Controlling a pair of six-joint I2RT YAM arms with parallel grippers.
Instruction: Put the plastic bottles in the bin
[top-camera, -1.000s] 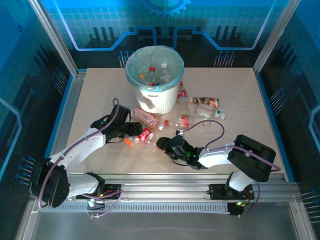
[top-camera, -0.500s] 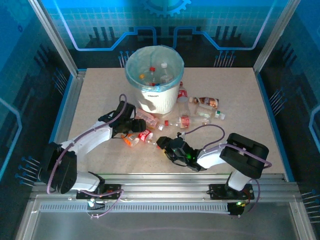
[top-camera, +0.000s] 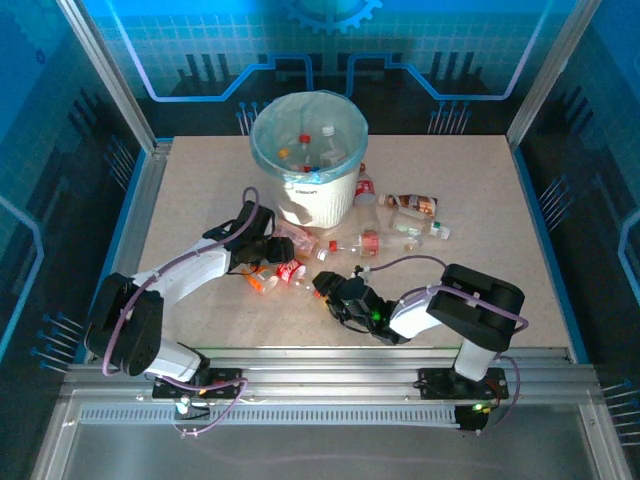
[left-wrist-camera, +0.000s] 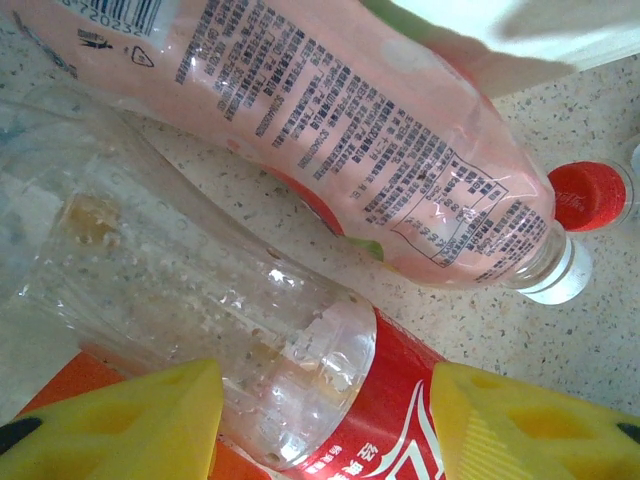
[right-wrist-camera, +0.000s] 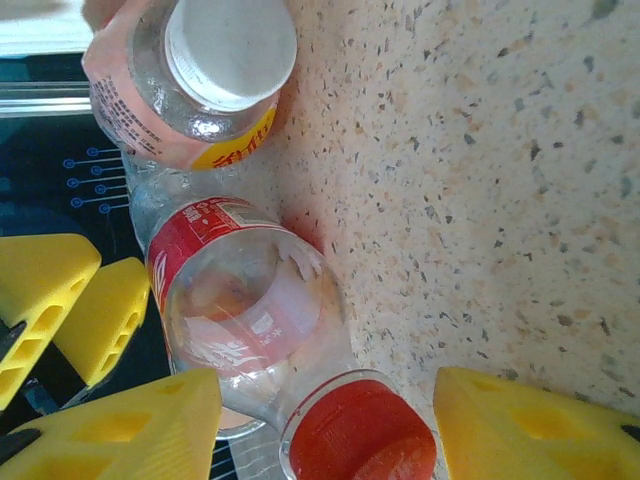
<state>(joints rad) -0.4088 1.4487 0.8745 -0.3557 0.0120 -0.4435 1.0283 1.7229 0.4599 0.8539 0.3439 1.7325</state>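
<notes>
enclosed robot lab test cell — aluminium frame (top-camera: 106, 70), blue circuit-print wall panels (top-camera: 200, 40), speckled table (top-camera: 200, 180)

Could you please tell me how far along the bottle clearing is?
Done: a few bottles lie in the bin. In hand: the left gripper straddles a red-label bottle, grip unclear; the right gripper stands open around a red-capped bottle. Left: several loose bottles on the table.

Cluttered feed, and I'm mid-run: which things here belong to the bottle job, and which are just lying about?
Job:
- bin
- bottles already inside
- loose bottles right of the bin
- pink bottle
- clear red-label bottle
- red-capped bottle

Not the job, just fixtures:
- table
- metal frame
- blue backdrop
</notes>
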